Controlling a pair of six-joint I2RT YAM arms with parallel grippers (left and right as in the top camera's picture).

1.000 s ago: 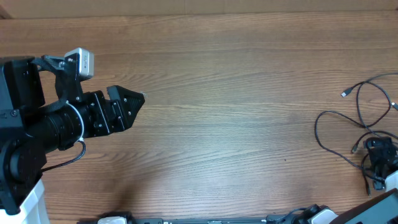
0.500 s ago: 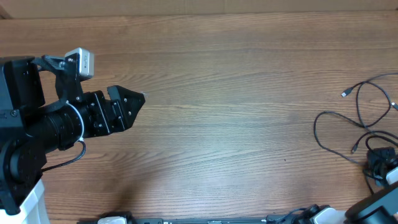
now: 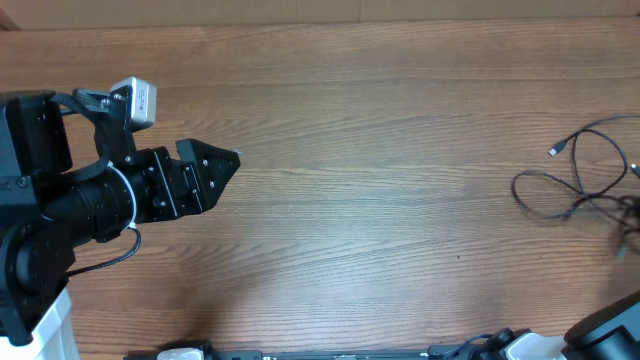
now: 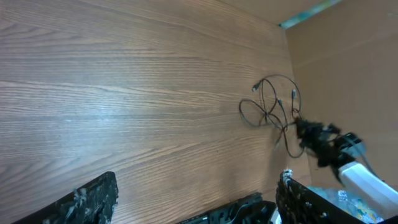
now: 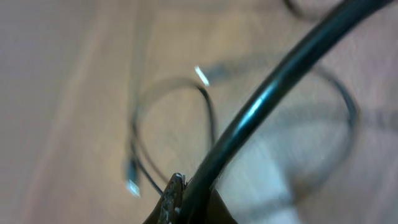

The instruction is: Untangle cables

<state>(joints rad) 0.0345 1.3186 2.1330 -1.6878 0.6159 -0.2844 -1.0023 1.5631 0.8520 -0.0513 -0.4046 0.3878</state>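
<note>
The right claw (image 4: 313, 134) was shut tight on one of the black cables (image 3: 578, 190) lying on the table (image 3: 380, 110). The left claw (image 3: 222, 166) was wide open and held nothing.

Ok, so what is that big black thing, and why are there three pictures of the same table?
It's a robot with two arms, each ending in a two-finger gripper, like a pinching hand. One picture looks straight down on the wooden table. The big black thing there is the left arm; its left gripper is open and holds nothing. The other two pictures come from little cameras on the wrists. The left wrist one shows thin black cables lying in tangled loops, with the right gripper shut on a strand of them. The right wrist one is a blurry close-up of that pinched strand.
</note>
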